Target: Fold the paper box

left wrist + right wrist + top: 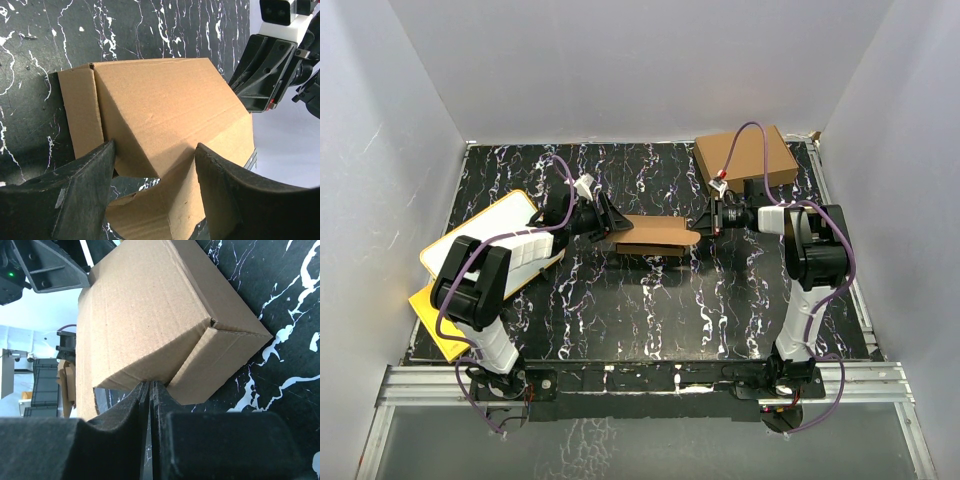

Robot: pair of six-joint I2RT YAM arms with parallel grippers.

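White walls (640, 60) are enclosing a black marbled desk (650, 330); the paper box (655, 236) is lying mid-desk. Only wrist views are showing the left gripper (155, 160) gaping at one end, the right gripper (150, 390) shut against the box.

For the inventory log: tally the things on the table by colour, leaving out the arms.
Brown cardboard: 2, the paper box and the larger box
White with a yellow rim: 1, the board
Plain yellow: 1, a flat piece
Total: 4
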